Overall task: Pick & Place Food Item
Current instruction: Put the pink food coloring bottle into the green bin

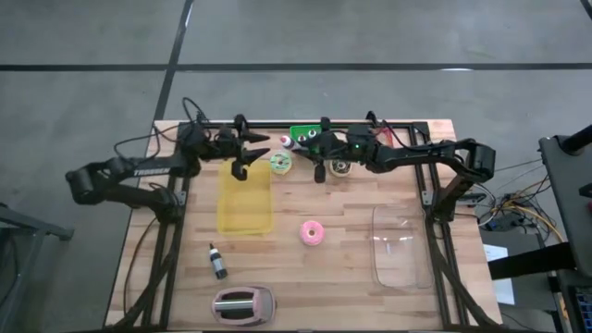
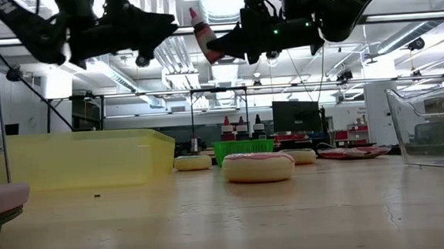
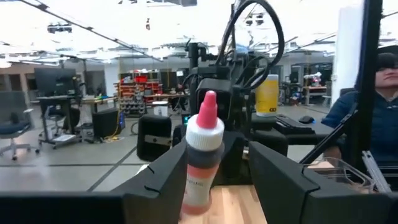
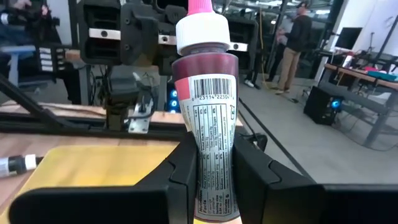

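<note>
A squeeze bottle of red sauce (image 4: 205,106), with a white collar and a pink tip, is held high above the table by my right gripper (image 1: 317,153), which is shut on it. It also shows in the low view (image 2: 203,34) and the left wrist view (image 3: 200,155). My left gripper (image 1: 252,154) is open and faces the bottle from the table's left side. In its wrist view its fingers stand on either side of the bottle; in the low view they are apart from it. A yellow bin (image 1: 245,199) lies below. My right gripper pinches the bottle's lower body (image 4: 211,177) between its two fingers, below the label's barcode. The fingers come about level from the table's right side and lie across the bottle. The wall narrows where the fingers meet it. The bottle is lifted clear, its pink tip (image 2: 194,15) tilted up.
A pink donut (image 1: 313,233) lies mid-table, and two more donuts (image 1: 281,163) (image 1: 340,166) lie near a green basket (image 1: 303,135) at the far edge. A clear container (image 1: 400,248) stands at the right. A pink toaster (image 1: 244,303) and a small dark bottle (image 1: 218,262) lie near the front.
</note>
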Controlling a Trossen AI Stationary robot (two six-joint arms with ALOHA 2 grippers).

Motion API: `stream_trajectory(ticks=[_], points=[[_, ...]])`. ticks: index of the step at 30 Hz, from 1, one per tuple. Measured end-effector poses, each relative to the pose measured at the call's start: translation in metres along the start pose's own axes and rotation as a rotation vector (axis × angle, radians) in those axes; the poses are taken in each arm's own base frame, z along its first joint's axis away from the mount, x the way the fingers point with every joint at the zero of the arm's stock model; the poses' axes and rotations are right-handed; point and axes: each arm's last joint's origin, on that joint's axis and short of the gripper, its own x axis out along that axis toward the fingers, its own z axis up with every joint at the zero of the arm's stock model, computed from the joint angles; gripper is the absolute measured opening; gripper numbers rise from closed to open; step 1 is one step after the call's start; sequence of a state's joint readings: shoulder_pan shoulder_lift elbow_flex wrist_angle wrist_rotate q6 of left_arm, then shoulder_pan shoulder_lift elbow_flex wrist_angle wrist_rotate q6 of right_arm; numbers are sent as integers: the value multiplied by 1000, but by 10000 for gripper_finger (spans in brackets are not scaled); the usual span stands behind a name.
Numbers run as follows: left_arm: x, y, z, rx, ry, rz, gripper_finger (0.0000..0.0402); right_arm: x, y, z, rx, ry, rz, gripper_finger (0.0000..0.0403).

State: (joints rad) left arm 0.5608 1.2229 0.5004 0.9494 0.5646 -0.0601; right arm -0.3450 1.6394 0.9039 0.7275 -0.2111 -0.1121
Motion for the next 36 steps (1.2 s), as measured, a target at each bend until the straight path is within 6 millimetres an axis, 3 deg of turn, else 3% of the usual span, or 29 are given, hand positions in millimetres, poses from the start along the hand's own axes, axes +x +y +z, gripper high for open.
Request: stream_trajectory(ticks=[7, 14, 20, 29, 36], points=[[22, 13, 11, 20, -24, -29, 175, -5, -6, -4, 12, -31, -25, 59], [39, 24, 0, -7, 12, -39, 175, -11, -9, -7, 34, -84, -33, 59], [48, 31, -7, -18, 29, -38, 175, -12, -10, -6, 30, -100, -37, 59], [56, 35, 5, -12, 3, -53, 175, -12, -11, -8, 32, -89, -43, 59], [68, 41, 11, -61, 130, -67, 175, -12, -11, -8, 32, -88, -42, 59]])
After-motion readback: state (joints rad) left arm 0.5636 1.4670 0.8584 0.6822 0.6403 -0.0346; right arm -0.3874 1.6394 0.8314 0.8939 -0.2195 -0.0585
